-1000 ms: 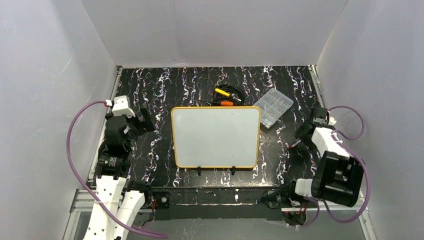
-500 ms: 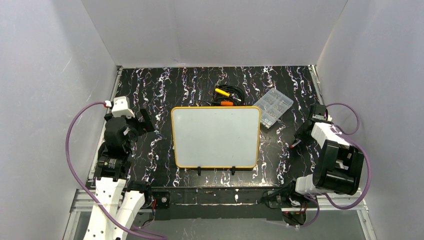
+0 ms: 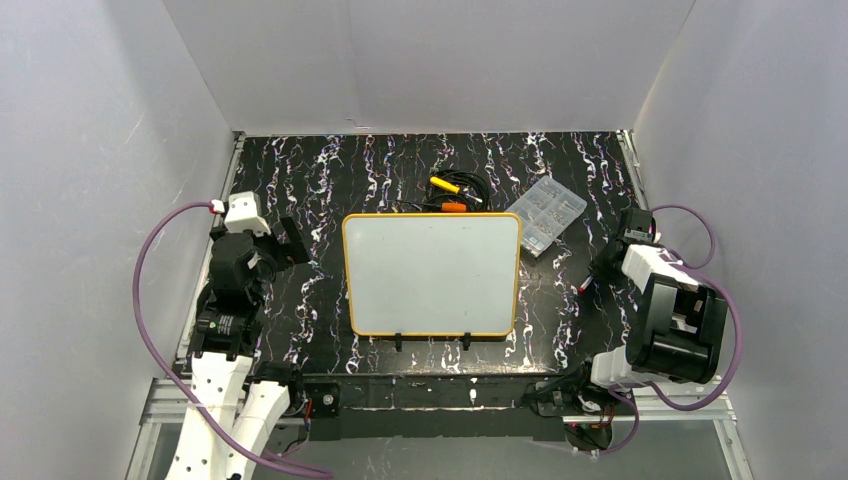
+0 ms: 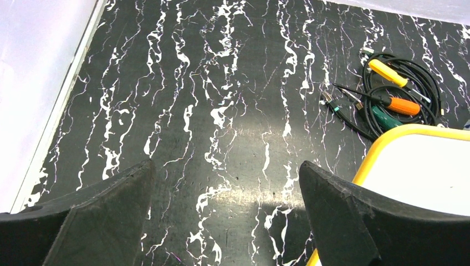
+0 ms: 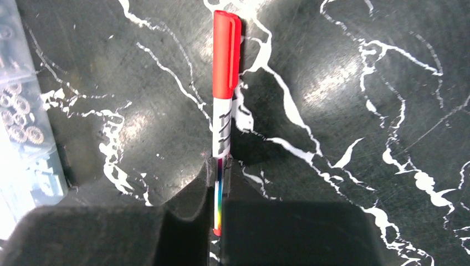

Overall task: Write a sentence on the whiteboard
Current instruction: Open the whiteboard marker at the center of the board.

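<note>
Now the right gripper point(image 5: 221, 166) pinches the capped red marker point(image 5: 227, 55) on the desk point(image 3: 300, 180); uncapping likely needs the wide-open, empty left gripper point(image 4: 226, 172).

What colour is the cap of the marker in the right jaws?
Red cap on the marker; right wrist view shows it best.

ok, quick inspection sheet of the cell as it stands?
surface: black white-veined table, glossy.
job's things: whiteboard flat mid-table, blank, no writing seen; marker to its right, red cap on.
clutter: clear plastic box beside the board's far right corner; screwdrivers behind the board.
grippers: left gripper open, empty, over bare table near the board's far left corner; right gripper shut on the marker's tail end.
cables: black cable coil around the screwdrivers; purple cables loop from both arms.
surroundings: plain white walls on three sides.
</note>
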Controlling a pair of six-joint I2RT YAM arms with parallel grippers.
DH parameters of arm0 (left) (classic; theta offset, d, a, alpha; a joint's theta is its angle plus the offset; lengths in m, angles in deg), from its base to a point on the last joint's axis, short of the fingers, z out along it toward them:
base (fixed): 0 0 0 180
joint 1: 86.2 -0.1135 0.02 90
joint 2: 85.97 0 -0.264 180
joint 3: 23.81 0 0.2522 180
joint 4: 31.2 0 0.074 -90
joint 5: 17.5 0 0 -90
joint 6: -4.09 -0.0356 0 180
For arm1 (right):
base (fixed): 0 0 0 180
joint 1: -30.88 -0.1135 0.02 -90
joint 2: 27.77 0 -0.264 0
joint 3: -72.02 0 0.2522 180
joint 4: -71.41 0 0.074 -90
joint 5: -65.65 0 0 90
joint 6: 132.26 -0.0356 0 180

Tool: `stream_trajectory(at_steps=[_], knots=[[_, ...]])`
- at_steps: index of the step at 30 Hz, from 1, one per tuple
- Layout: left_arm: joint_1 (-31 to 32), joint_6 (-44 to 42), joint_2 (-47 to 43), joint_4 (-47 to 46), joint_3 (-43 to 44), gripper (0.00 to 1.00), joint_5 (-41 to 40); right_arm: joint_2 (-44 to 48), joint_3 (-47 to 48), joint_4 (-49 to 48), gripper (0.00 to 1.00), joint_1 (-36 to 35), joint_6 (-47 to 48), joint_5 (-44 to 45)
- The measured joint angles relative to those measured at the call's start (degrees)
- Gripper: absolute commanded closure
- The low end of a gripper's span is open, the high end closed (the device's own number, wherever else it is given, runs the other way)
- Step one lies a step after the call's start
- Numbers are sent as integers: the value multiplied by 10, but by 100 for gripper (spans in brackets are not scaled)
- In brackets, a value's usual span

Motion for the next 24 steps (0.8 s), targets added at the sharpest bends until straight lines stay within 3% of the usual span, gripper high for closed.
stream_trajectory(at_steps=[4, 12, 17, 24], knots=[[0, -16, 0, -2, 0, 1, 27, 27, 0, 20, 99, 0, 4, -30], [2, -50, 4, -36, -4, 1, 143, 206, 81, 13, 99, -35, 17, -147], [24, -68, 24, -35, 23, 1, 227, 216, 195, -17, 99, -149, 44, -249], [134, -139, 64, -9, 119, 1, 334, 140, 316, 33, 99, -357, 99, -366]])
